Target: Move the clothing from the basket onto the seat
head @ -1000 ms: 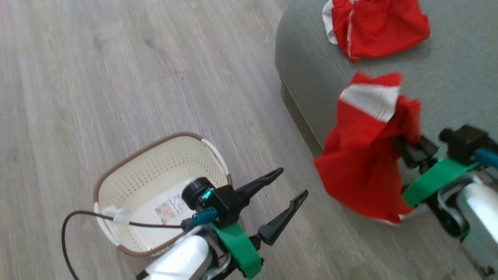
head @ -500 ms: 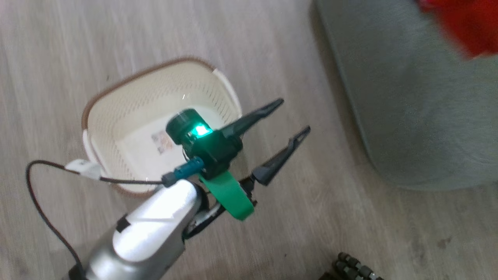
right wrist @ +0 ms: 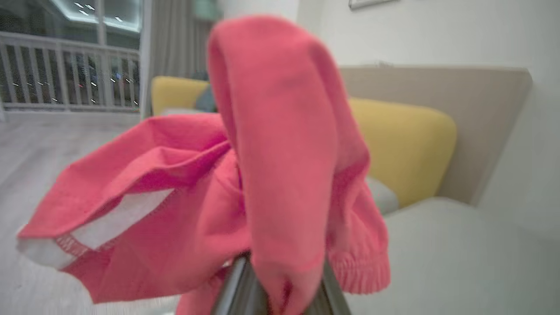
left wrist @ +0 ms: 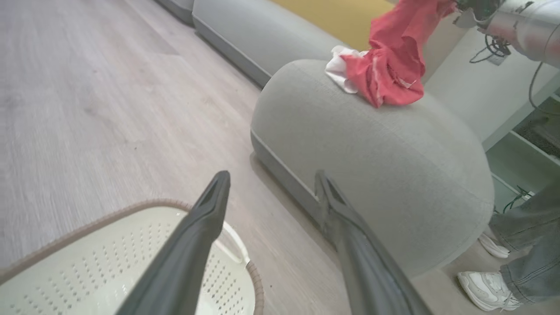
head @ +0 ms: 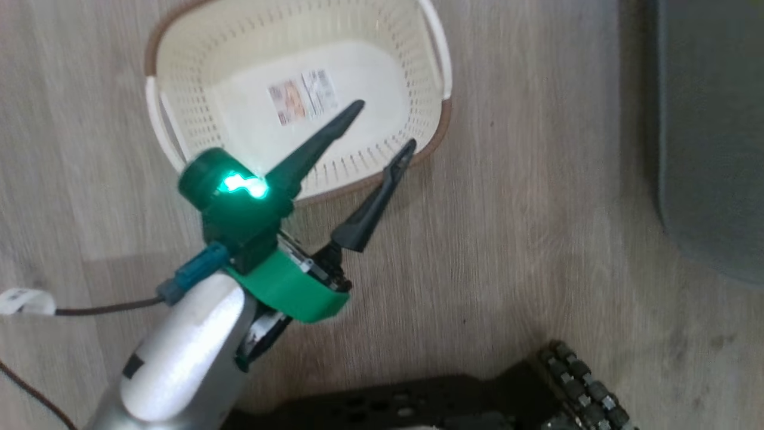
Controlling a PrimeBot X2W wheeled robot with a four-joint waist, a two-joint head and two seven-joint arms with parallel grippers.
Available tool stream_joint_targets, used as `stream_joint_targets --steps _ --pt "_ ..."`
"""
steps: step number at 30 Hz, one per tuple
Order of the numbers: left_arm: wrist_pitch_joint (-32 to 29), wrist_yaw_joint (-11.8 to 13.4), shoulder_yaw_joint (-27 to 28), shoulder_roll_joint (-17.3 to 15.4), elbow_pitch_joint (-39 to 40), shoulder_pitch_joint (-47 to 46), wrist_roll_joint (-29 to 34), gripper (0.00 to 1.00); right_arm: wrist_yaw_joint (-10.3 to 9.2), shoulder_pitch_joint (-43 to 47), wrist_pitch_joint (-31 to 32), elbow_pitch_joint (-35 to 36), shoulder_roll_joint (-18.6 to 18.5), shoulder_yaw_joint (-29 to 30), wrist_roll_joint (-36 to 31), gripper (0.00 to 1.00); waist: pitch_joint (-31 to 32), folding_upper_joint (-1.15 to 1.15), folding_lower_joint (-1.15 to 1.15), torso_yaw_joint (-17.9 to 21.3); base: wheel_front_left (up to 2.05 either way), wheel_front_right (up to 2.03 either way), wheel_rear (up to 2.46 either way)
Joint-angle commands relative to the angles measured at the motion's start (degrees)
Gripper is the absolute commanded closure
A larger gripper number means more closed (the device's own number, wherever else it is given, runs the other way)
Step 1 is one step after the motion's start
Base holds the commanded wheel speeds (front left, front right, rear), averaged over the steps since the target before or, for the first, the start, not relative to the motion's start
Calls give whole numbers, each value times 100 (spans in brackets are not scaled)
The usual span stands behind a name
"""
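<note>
1. Basket [head: 197, 89]: it stands on the wood floor [head: 537, 209], apart from the seat [left wrist: 372, 166]. Its bottom shows a sticker label [head: 301, 95] and no clothing.
2. Left gripper [head: 386, 123]: jaws released wide, grasping nothing, poised above the basket's near rim. You may still have work for it, since a garment is left to lift.
3. Right gripper [right wrist: 280, 288]: jaws clenched on a red garment [right wrist: 271, 153] that drapes over the fingers. You hold it high so the fabric hangs free above the seat.
4. Second red garment [left wrist: 385, 78], with a white part: it lies crumpled on the seat's rounded top. You cannot tell whether the hanging piece touches it.
5. A person's white shoes [left wrist: 485, 284] stand beside the seat; mind them.
</note>
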State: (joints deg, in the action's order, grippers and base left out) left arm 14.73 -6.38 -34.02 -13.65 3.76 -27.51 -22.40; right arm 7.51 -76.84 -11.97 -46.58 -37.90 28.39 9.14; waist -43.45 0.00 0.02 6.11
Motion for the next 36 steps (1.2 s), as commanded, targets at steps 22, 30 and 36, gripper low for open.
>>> stream_joint_targets --steps 22,30,36 --pt "27 -43 635 40 -81 800 35 0 -2 2150 -302 -212 1283 229 -737 0 721 0 -2 935 0 0 0" --pt "27 -85 894 527 -505 1261 -169 0 -2 3931 -302 142 1284 -591 -235 0 1999 0 -2 883 0 0 0" --pt "27 -97 1482 829 -731 1767 -209 0 -2 5096 -302 1515 1702 -966 -132 0 2867 0 -2 557 0 0 0"
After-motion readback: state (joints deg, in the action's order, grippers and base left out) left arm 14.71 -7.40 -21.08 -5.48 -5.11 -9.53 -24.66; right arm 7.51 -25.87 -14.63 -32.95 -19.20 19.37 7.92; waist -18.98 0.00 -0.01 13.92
